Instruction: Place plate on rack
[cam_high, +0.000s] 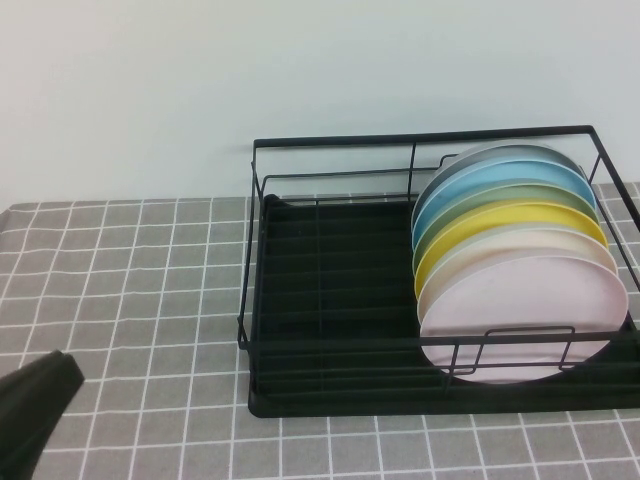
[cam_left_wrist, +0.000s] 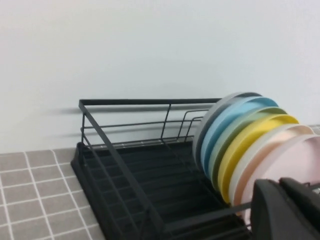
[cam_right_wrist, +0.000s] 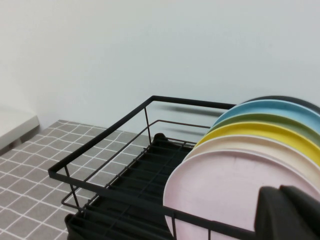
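matt pink plate (cam_high: 520, 310), thin black metal wire rack (cam_high: 330, 300)

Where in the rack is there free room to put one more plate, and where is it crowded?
The rack is bare across its left half, between its left rail and the pink plate. The right half is crowded with plates. Left gripper is at the left, high above the tablecloth; right gripper is near the plates.

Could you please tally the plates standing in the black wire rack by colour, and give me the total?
Round pale pink matte plate: 1
Round cream plate: 1
Round yellow plate: 1
Round green plate: 1
Round light blue plate: 1
Round grey plate: 1
Total: 6 plates, all on edge at the right end of the black wire dish rack.
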